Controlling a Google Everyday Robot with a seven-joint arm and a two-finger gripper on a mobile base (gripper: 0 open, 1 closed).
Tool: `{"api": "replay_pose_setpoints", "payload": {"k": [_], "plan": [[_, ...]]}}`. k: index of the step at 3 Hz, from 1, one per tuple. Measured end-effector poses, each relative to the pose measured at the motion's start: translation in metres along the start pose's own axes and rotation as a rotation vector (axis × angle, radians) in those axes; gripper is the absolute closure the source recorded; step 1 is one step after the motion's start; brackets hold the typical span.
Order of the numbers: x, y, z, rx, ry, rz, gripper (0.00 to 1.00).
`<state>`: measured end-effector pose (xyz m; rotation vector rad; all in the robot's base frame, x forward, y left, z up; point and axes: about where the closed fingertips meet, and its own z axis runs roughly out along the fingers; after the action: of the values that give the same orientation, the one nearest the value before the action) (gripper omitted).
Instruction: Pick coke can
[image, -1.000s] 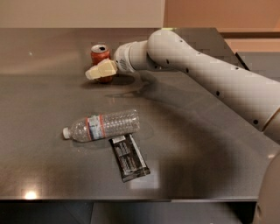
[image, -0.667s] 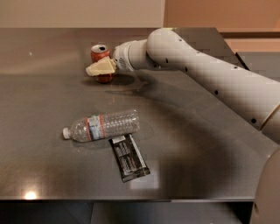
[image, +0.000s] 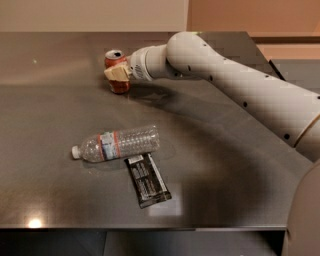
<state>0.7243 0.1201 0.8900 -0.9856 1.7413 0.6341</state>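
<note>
Gripper (image: 118, 73) sits side-on at mid-height of coke can (image: 120, 86), which suits a can standing upright on the surface (image: 210, 150) (clamped or loose: cannot tell).

Office break-room look: dark steel counter (image: 225, 170), beige wall (image: 90, 15); hand (image: 115, 74) at coke can (image: 115, 55).

The small red cylindrical soda can (image: 120, 87) with a silver top stands upright on its base, with the top opening facing up. The gripper (image: 116, 73) sits at the can's mid-height. Its cream-coloured end lies across the front of the can and hides the middle band. The silver top and red upper rim show directly above the gripper, and the red lower body shows directly below it.
</note>
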Motion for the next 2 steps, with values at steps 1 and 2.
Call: {"api": "replay_pose_setpoints", "payload": {"k": [1, 2], "plan": [[-0.009, -0.002, -0.012, -0.009, -0.019, -0.006, 0.86], [-0.026, -0.004, -0.039, -0.028, -0.067, -0.019, 1.0]]}}
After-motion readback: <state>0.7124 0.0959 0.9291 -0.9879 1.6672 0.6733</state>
